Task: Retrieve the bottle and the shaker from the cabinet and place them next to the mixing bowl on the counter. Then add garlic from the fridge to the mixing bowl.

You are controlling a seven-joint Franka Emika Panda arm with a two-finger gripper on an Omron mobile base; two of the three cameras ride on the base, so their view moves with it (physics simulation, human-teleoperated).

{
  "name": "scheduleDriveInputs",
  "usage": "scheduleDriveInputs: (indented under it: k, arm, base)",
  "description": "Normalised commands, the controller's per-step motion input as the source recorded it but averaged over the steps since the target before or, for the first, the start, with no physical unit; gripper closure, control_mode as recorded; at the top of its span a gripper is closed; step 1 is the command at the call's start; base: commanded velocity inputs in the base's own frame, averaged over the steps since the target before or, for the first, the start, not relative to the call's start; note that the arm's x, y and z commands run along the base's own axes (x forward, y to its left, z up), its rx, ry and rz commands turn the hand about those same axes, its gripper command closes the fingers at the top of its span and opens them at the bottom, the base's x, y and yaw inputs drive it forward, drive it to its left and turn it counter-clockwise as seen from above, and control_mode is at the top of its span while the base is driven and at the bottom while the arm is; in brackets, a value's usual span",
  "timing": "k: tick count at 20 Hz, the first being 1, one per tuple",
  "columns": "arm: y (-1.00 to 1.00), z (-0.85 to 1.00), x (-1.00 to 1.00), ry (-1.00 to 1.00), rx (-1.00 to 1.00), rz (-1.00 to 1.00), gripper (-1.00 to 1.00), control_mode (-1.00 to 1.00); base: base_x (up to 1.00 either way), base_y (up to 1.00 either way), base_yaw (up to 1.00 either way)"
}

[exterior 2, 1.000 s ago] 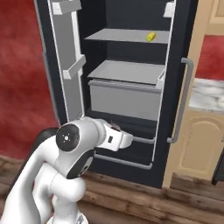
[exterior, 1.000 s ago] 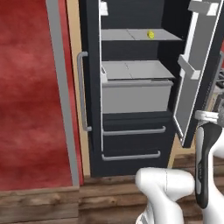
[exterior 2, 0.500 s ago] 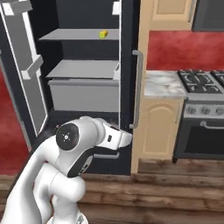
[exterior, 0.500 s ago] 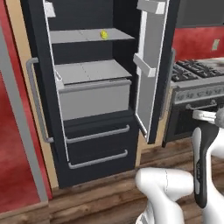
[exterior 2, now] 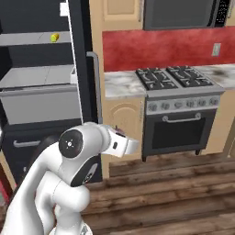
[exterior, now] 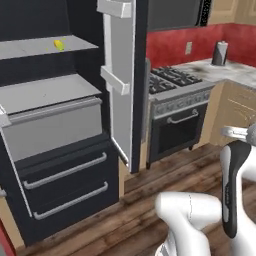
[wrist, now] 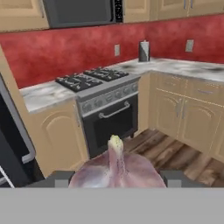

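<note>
pinkish-white garlic [wrist: 116,168], dark fridge [exterior: 55,165]

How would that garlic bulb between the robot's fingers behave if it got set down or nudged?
The garlic has a rounded, bulging body, so it would probably roll or rock rather than sit still. Its pointed stem tip likely makes any roll lopsided. It looks papery and light, so the gripper probably needs only a gentle squeeze.

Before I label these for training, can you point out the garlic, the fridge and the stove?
garlic [wrist: 116,168]: hand view, on its pale bulb.
fridge [exterior: 125,80]: left base view, on the open door's inner face.
stove [exterior 2: 176,78]: right base view, on the burner grates.
</note>
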Motion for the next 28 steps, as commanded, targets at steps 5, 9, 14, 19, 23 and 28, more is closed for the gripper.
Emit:
scheduleDriveInputs:
  k: [5,9,14,19,23,28]
  arm:
    - [0.00,0.00,0.00,0.00,0.00,0.00,1.00,1.00]
    - [0.00,0.00,0.00,0.00,0.00,0.00,1.00,1.00]
    - [0.00,0.00,0.00,0.00,0.00,0.00,1.00,1.00]
    - [0.00,0.00,0.00,0.00,0.00,0.00,1.00,1.00]
    - [0.00,0.00,0.00,0.00,0.00,0.00,1.00,1.00]
    - [0.00,0.00,0.00,0.00,0.00,0.00,1.00,1.00]
  base:
    - [0.57,-0.20,-0.41]
    - [0.65,-0.13,-0.41]
    - [0.70,-0.24,-0.38]
    - [0.75,-0.38,-0.37]
    - [0.72,-0.54,-0.34]
    - [0.61,-0.68,-0.30]
